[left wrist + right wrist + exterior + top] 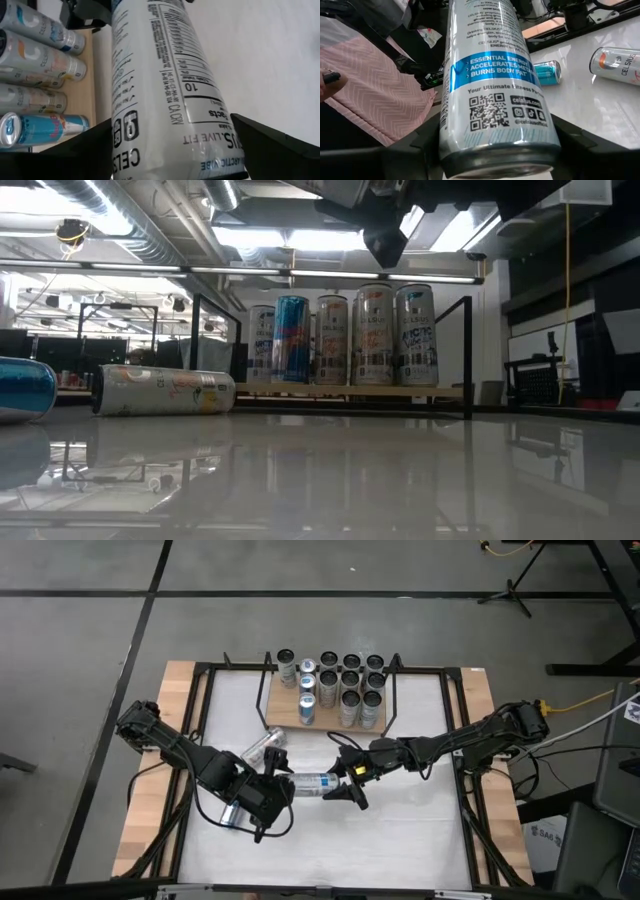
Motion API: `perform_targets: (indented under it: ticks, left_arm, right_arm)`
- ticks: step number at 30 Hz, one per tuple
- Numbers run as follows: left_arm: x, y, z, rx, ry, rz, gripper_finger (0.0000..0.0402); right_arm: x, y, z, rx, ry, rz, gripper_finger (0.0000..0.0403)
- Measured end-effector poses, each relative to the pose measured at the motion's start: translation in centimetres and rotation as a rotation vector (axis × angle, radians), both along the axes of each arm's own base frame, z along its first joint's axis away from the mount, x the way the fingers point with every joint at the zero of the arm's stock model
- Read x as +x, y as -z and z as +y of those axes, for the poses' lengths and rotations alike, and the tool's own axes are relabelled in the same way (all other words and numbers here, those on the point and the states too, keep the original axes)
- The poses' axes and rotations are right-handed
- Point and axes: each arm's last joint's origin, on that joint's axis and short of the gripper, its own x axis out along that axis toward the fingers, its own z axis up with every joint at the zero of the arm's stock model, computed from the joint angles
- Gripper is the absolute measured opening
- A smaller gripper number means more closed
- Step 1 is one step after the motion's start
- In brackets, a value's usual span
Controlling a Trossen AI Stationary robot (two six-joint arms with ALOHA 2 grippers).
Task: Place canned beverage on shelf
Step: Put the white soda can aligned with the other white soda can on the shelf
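- The left claw (pixel 285 783) is low over the white tabletop (pixel 400 840), in front of the shelf and a little left of the middle; its fingers (pixel 75 150) stand on both sides of one end of a white and blue can (pixel 312 782), and they seem to touch it, but it is not yet closed on this can.
- Near the left arm, two more cans lie on their side on the tabletop: a light can (pixel 262 745) just behind the left claw, and a blue can (pixel 231 813) in front of it, partly hidden under the arm.
- The white and blue can is horizontal between the two claws, above the tabletop, and it is not on the shelf.
- The right claw (pixel 345 780) is at the other end of the same can, and in the right wrist view its fingers (pixel 580 145) press on both sides of the can's bottom end, so it grips the can.
- The shelf (pixel 285 715) is at the far side of the tabletop, behind both claws; on its wooden board many cans (pixel 350 680) stand upright, close together in rows.
- In the low view, these upright cans (pixel 345 340) show as a row on the board, and the light can lies on its side at the left.
- In the right wrist view, a person in pink clothing (pixel 375 95) is beyond the tabletop's edge.
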Motion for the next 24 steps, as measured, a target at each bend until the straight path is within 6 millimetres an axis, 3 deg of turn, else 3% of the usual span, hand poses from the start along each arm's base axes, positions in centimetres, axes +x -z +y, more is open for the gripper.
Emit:
perform_targets:
  ticks: [13,18,24]
  left_arm:
    - [-0.02,-0.02,0.03,0.000,-0.043,-0.019,0.0239]
    - [0.00,-0.03,0.03,-0.001,-0.043,-0.021,0.0238]
    - [0.03,-0.04,0.03,-0.003,-0.043,-0.023,0.0241]
  right_arm:
    - [-0.01,0.09,0.00,-0.004,-0.001,0.005,0.0246]
    - [-0.01,0.14,0.00,-0.004,-0.002,0.009,0.0250]
    - [-0.01,0.27,0.00,-0.006,-0.002,0.020,0.0286]
